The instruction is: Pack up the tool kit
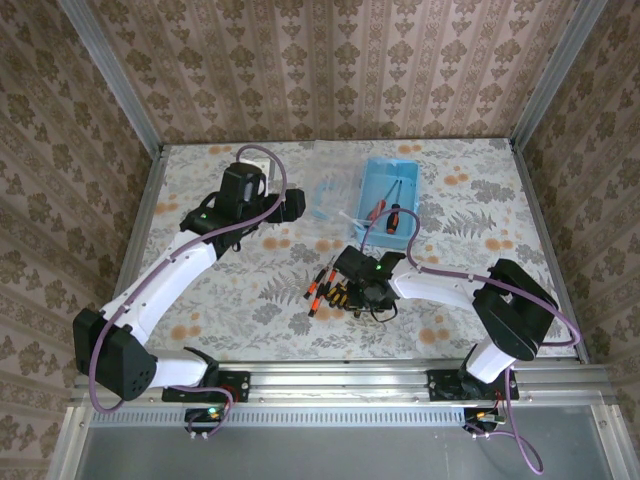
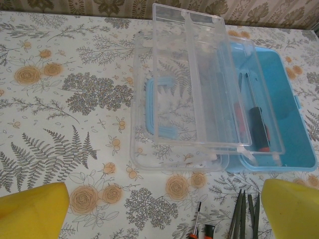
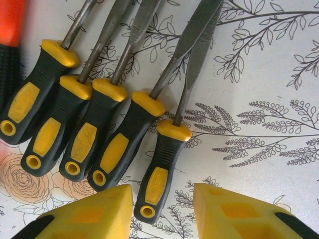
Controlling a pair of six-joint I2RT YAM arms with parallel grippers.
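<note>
Tool kit case (image 1: 385,175), a blue tray, sits open on the flowered bench (image 1: 480,200) in the upper middle of the top view, its long axis running up the frame. In the left wrist view its right end is just inside the frame. Its clear lid (image 2: 189,94) lies open to its left and blurs the contents seen through it: one black-and-red screwdriver (image 2: 258,127) is plain, pointing up the frame, and a reddish shape beside it is hard to make out.

The left jaws stand wide apart on nothing, yellow pads (image 2: 32,211) in that view's lower corners.

Five yellow-and-black files (image 3: 119,134) lie side by side in the right wrist view, handles lower left, blades slanting to the upper right, tips cut off by the top edge. The right jaws stand apart astride the butt of the rightmost file (image 3: 162,169), with a gap on its right side; contact on its left I cannot tell
</note>
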